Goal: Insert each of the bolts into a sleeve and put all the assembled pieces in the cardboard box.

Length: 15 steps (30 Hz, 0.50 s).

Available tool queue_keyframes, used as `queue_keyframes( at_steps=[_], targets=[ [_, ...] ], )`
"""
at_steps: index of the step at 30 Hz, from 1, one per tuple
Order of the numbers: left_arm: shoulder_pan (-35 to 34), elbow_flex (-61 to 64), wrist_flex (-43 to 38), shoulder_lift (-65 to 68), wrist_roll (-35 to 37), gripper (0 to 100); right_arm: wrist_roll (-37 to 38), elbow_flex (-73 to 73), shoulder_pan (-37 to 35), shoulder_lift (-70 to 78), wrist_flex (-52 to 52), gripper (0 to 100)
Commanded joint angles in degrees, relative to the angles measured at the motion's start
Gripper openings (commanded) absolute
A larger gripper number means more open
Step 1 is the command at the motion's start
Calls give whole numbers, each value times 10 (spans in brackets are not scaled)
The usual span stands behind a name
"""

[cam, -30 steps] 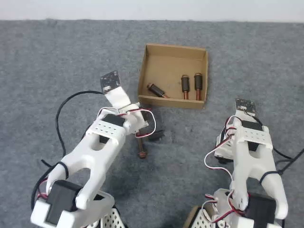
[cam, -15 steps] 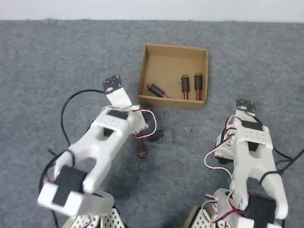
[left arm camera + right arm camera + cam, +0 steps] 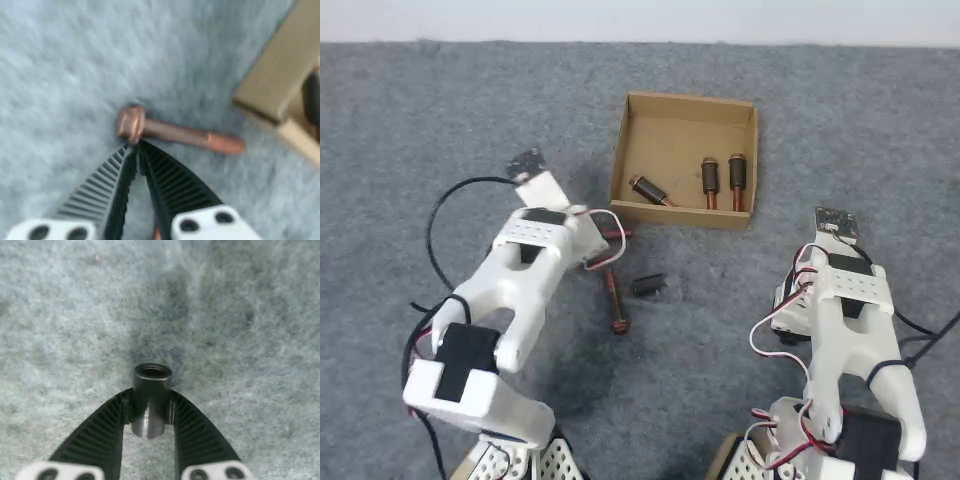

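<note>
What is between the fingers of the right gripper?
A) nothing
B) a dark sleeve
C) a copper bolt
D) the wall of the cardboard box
B: the right wrist view shows the right gripper shut on the dark sleeve, whose open end is visible.

A grey, fuzzy carpet (image 3: 440,110) spreads from side to side under everything, its nap mottled light and dark. Along its far edge runs a plain white strip (image 3: 640,20), wall or border, I cannot tell which.
</note>
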Motion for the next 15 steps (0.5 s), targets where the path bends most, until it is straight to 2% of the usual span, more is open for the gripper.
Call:
queue_keyframes(
  at_steps=[1,4,7,11,15],
  targets=[
    [-25,-32,-56,-4,5,10,11,4,-6,-29,-2,6],
    [-43,-49,-108,8,5,10,11,5,-6,-29,-2,6],
    [-53,-98,-103,64,5,10,11,5,-6,-28,-2,6],
    [-57,-181,-10,105,8,12,11,5,-6,-28,-2,6],
    [-55,-228,95,76,63,24,11,5,-6,-27,-3,6]
  ],
)
